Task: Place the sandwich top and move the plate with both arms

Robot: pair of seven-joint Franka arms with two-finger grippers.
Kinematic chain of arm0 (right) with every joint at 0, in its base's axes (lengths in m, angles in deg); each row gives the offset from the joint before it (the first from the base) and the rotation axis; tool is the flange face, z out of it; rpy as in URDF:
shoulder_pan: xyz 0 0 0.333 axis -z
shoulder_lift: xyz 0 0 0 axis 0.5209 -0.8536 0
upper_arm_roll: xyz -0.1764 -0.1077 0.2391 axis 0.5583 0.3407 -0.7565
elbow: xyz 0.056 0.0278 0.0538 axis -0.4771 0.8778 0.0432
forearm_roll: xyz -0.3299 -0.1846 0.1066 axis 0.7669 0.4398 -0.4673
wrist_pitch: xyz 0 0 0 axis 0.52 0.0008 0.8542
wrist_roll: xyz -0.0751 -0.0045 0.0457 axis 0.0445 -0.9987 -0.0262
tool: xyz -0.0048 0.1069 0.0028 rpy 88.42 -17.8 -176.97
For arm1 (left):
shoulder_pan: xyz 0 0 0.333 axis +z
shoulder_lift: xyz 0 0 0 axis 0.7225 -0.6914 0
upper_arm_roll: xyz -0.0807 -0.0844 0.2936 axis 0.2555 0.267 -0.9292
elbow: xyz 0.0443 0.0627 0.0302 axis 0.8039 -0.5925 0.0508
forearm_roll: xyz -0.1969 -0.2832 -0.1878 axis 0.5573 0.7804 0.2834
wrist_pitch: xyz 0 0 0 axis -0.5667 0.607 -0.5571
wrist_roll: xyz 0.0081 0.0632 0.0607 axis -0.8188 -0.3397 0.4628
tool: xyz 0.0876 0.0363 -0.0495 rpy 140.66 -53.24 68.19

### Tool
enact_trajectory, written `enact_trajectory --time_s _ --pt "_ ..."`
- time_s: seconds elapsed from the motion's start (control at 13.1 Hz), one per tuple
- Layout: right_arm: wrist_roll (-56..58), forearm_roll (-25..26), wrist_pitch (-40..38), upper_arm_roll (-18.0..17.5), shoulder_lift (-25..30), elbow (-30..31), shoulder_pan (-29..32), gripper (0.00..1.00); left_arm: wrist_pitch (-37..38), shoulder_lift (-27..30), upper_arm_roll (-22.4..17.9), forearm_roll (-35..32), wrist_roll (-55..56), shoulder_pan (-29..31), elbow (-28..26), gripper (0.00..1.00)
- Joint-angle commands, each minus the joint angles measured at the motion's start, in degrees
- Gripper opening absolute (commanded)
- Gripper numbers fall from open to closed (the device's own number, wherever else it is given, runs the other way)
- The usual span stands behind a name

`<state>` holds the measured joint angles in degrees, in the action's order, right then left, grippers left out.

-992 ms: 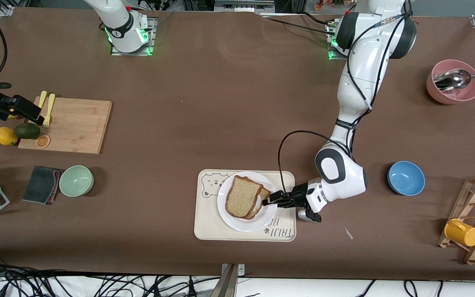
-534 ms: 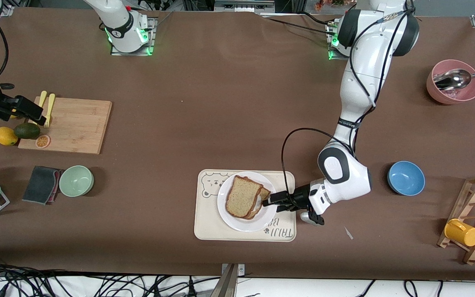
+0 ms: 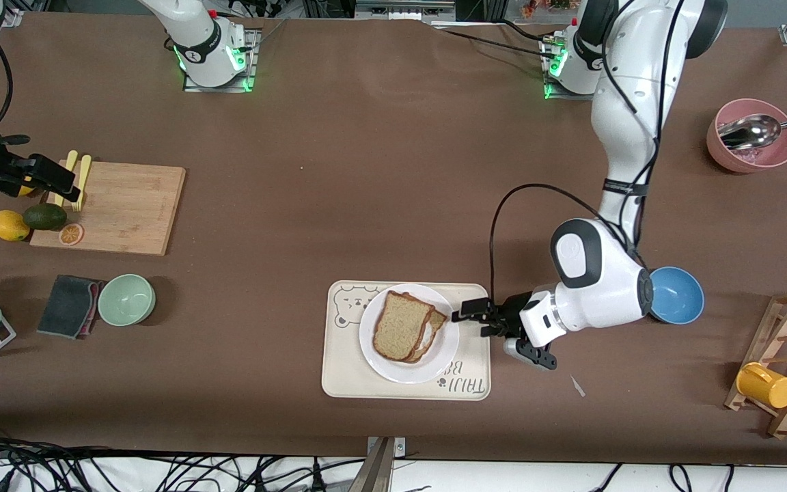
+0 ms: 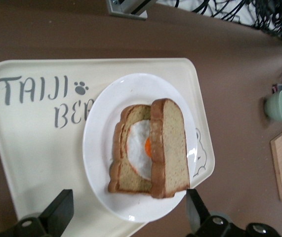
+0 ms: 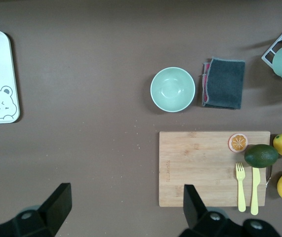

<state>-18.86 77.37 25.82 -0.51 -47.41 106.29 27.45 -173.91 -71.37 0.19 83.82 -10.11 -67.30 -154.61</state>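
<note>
Withdrawn from the plate (image 3: 373, 342), my left gripper (image 3: 473, 319) hangs spread over the tray (image 3: 339, 379); bread (image 3: 401, 326) sits on egg slice (image 4: 133, 153). Right gripper (image 3: 59, 181) waits spread over board (image 3: 127, 208).

Glossy white plate (image 4: 101, 148), speckled coarse sandwich top (image 4: 173, 143), matt brown table (image 3: 380, 171).

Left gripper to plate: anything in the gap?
Only bare tray lies between the open left gripper and the plate, nothing else. The front view shows it.
</note>
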Motion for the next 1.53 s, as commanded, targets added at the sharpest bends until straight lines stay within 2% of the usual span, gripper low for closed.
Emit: enact_trajectory --time_s 0.0,0.31,0.61,0.99,1.22,1.37,1.45 --pt "1.15 -0.22 -0.93 0.06 -0.72 -0.58 0.34 1.0 6.5 6.6 -0.29 -13.22 7.24 0.29 -3.76 1.0" --pt "0.89 0.13 -0.93 -0.12 -0.73 -0.66 -0.1 1.0 16.53 13.62 -0.37 -32.66 16.22 0.73 -3.76 1.0" --pt "1.24 0.14 -1.1 -0.03 -0.11 -0.67 0.07 1.0 25.92 21.09 -0.46 -47.35 20.19 0.82 -3.76 1.0" --pt "0.89 -0.39 -2.16 -0.21 -0.11 -0.75 -0.01 1.0 37.26 31.64 -0.46 -50.09 21.52 4.59 -3.85 1.0" --pt "0.62 -0.31 -2.25 -0.38 -0.11 -0.75 -0.28 1.0 40.89 36.22 -0.11 -53.0 21.34 4.69 -4.54 1.0" --pt "0.71 -0.39 -2.25 -0.56 -0.11 -0.75 -0.37 1.0 38.71 40.77 -0.2 -53.09 21.34 4.69 -9.79 1.0" --pt "0.62 -0.39 -2.51 -0.56 -0.02 -0.75 -0.37 1.0 34.17 43.67 -0.02 -52.49 21.08 6.08 -14.96 1.0"
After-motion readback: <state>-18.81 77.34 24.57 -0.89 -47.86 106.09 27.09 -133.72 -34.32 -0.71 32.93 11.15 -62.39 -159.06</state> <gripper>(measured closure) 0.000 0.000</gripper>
